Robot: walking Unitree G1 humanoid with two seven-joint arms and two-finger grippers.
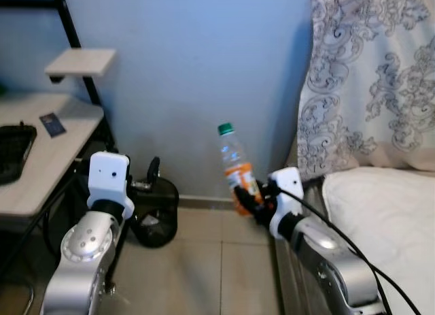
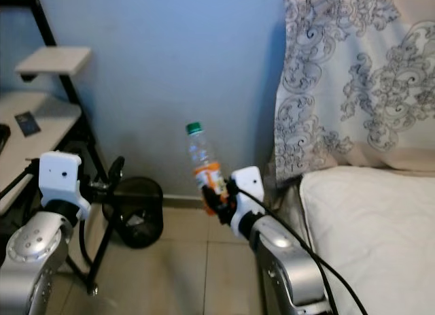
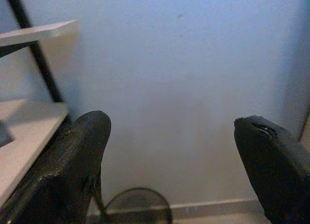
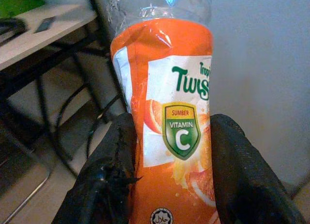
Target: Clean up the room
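Left eye view: a plastic bottle is held up beside the bed, over the floor.

Largest first: the bed [image 1: 380, 213] with its patterned cover is seen on the right, the pale desk [image 1: 41, 158] on the left, and a black mesh bin [image 1: 158, 216] stands against the wall between them. The right gripper [image 4: 169, 185] is clamped on the orange-labelled bottle [image 1: 236, 169], held nearly upright, green cap on top. The left gripper [image 3: 169, 151] is held in front of the bin, fingers spread wide, nothing between them.

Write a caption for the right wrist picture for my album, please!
The right gripper squeezes an orange-labelled bottle between its black jaws, beside a blue wall.
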